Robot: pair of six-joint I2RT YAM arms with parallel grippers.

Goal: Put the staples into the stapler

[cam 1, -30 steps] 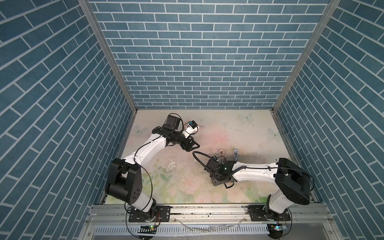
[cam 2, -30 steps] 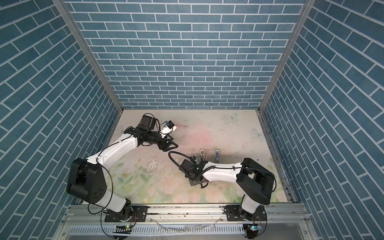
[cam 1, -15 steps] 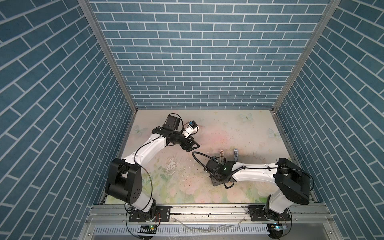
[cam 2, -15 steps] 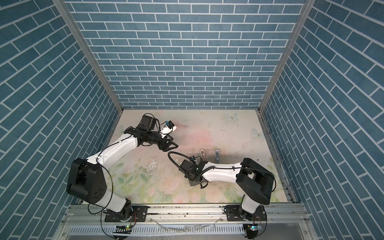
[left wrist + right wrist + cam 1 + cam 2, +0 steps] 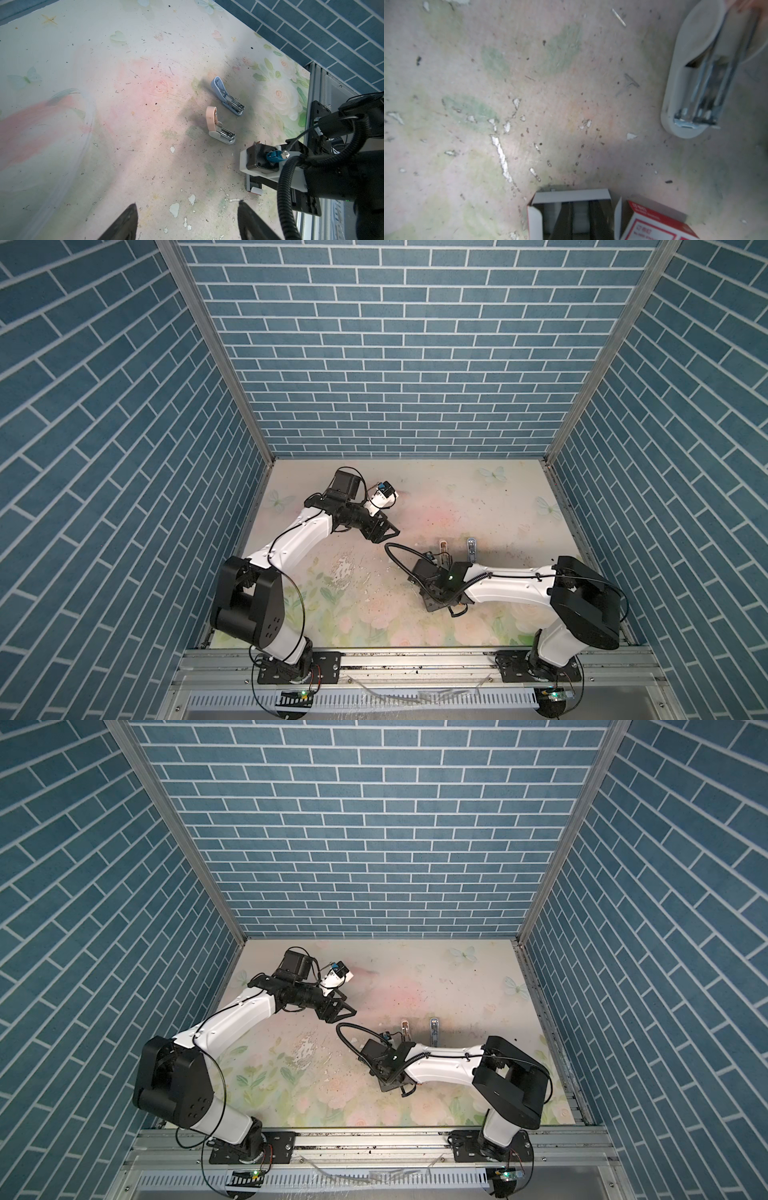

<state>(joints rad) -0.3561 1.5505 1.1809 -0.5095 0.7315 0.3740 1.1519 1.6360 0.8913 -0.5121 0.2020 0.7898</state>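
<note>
Fishing in the staple tray (image 5: 571, 194)
Right gripper (image 5: 580, 209) sits narrow-jawed inside it, near the open pink stapler (image 5: 685, 93); can't tell if it's pinched a strip. Lift straight, slowly. Left gripper (image 5: 187, 204) hangs wide, empty.

A pale floral bench (image 5: 457, 497) fills the lower middle of both top views; printed butterflies (image 5: 492, 475) sit near its upper right corner, and a pink smear (image 5: 31, 124) crosses the left of the left wrist view; white peeled patches (image 5: 343, 568) mark the cover left of centre, with dark specks scattered around them; blue brick walls (image 5: 395, 344) close in the top, left and right of the frame, joined by aluminium corner posts (image 5: 218, 350); a metal rail (image 5: 415, 659) runs along the bench's lower edge, and a slotted white cable duct (image 5: 415, 700) lies below it.
</note>
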